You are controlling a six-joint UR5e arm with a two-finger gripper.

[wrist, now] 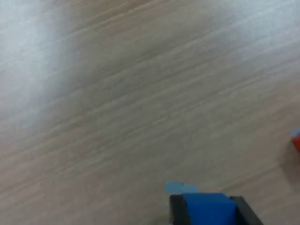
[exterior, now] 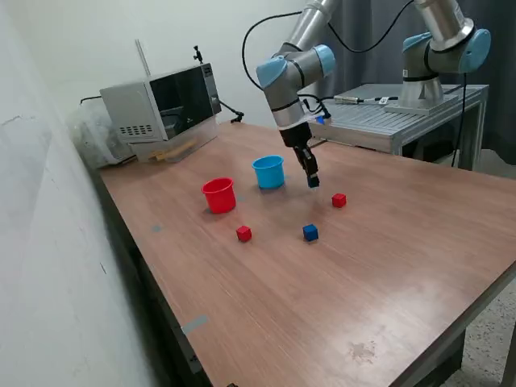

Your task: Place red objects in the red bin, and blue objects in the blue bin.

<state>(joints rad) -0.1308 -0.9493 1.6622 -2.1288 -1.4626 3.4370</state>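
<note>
Pincer clamped on blue cube, beside blue cup; risk: cube clips rim, falls outside.

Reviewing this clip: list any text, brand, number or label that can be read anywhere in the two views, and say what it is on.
No readable text in either view.
Microwave: any panel markings are too small to read.
Red cup, blue cup, red cubes and loose blue cube: plain, no marks seen.
Blue cube between the jaws: blurred, no print visible.
Robot arm: no legible logo.
</note>
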